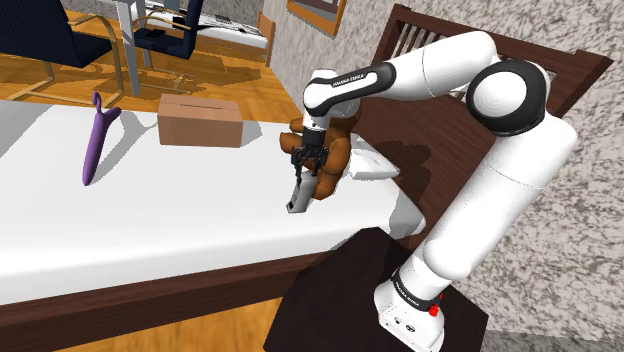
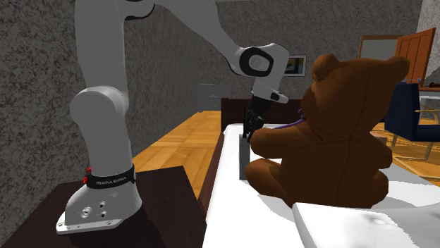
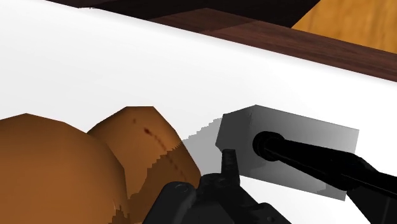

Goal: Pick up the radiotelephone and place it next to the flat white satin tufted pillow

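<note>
The radiotelephone (image 3: 299,130) was grey and the gripper (image 1: 304,172) all black. The teddy bear (image 2: 331,134) was brown. The pillow (image 1: 372,166) and bed sheet (image 1: 150,220) were plain white. The slender object (image 1: 95,145) was purple, the cardboard box (image 1: 200,120) tan, the wall (image 1: 580,220) speckled grey and the plank floor (image 1: 230,70) orange-brown.

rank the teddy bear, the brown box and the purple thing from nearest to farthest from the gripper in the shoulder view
1. teddy bear: just behind the gripper, at its side.
2. brown box: further toward the shoulder view's left.
3. purple object: farthest, beyond the box on the left.
</note>
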`<state>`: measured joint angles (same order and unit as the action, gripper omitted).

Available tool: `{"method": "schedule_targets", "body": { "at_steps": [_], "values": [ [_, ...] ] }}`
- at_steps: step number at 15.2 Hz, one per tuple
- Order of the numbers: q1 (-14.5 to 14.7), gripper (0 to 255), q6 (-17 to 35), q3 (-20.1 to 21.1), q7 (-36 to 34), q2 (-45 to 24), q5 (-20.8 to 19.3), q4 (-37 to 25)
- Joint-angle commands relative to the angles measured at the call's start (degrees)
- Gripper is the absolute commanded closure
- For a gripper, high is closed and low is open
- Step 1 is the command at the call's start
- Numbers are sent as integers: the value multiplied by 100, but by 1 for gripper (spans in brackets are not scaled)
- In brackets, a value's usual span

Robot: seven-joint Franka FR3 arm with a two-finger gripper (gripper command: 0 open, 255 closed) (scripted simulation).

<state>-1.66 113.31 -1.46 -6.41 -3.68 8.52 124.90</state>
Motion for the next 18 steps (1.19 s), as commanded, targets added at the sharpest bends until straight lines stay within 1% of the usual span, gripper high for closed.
{"method": "schedule_targets", "body": {
  "at_steps": [1, 18],
  "values": [
    [-1, 255, -109, -1, -17, 61, -10, -48],
    [-14, 255, -1364, -15, -185, 577, -82, -797]
  ]
}}
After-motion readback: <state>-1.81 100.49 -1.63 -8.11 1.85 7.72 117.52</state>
